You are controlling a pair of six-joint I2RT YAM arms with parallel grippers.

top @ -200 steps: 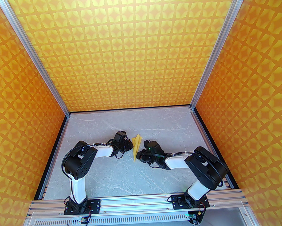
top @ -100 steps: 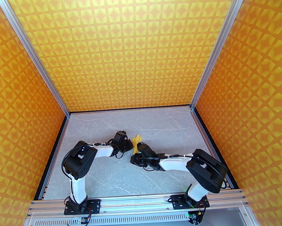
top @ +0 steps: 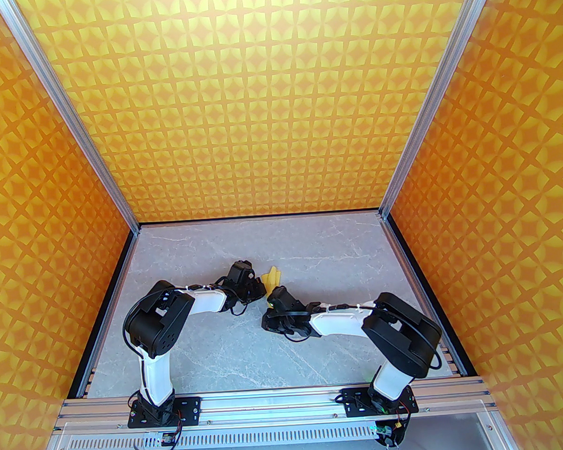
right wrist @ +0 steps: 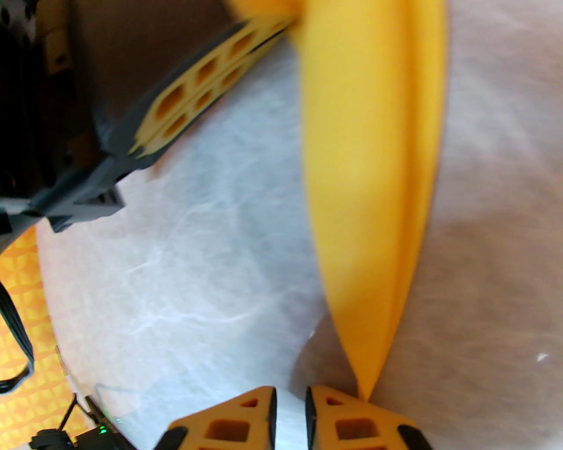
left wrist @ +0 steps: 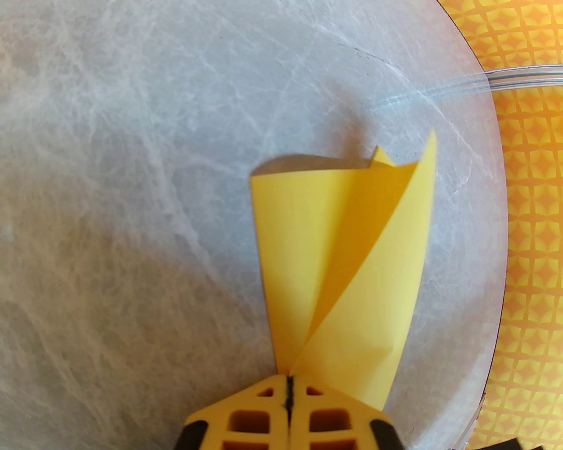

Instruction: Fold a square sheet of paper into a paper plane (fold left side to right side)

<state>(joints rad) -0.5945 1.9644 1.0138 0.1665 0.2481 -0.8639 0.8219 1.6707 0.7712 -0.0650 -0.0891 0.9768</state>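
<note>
Find the grey marbled table (top: pixel 213 354) across the floor of the top view, shut in by orange star-patterned walls (top: pixel 275 102) at nine, twelve and three o'clock. Next in size, see the left arm (top: pixel 155 320) rising from seven o'clock and the right arm (top: pixel 399 326) from five o'clock, both bent in toward the table's middle. Smaller: the left gripper (top: pixel 260 292), at nine o'clock of that middle, with jaws pressed together on the paper plane (top: pixel 271 277), itself just toward twelve o'clock from the middle. From the left wrist, watch the plain yellow folds fan away from the pinched tips toward twelve and one o'clock, loosely opened. Then the right gripper (right wrist: pixel 290 397), at six o'clock in the right wrist view: jaws slightly apart, bare marble showing through the slit. Last, note the plane's sharp point at five o'clock there, touching the outer side of one yellow finger (right wrist: pixel 382 415), not gripped.
</note>
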